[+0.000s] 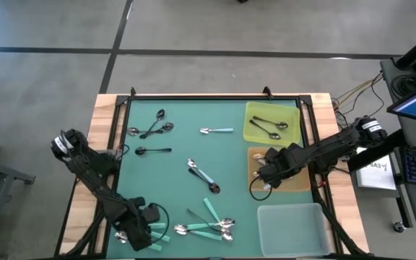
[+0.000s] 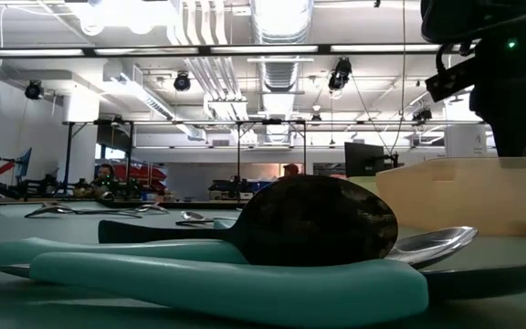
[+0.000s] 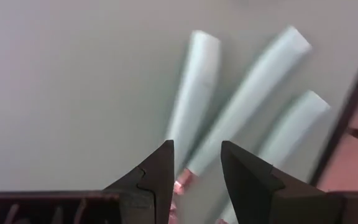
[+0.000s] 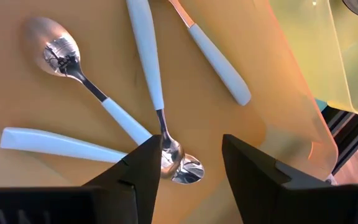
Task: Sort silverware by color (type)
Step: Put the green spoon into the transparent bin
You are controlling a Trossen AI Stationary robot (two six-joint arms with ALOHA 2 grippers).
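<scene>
The right gripper (image 1: 263, 173) hung over the orange tray (image 4: 30, 87) at centre right of the overhead frame, jaws parted and holding nothing. Below it light-blue spoons (image 4: 151, 68) lay fanned on the tray. The left gripper (image 1: 141, 230) sat at lower left over teal handles (image 3: 253, 106), fingers apart, nothing between them. Two dark spoons (image 1: 267, 124) lay in the yellow tray (image 1: 251, 133) at upper right. More spoons (image 1: 202, 174) were scattered across the green mat (image 1: 186, 144). The clear tray (image 1: 291, 227) lay at lower right.
</scene>
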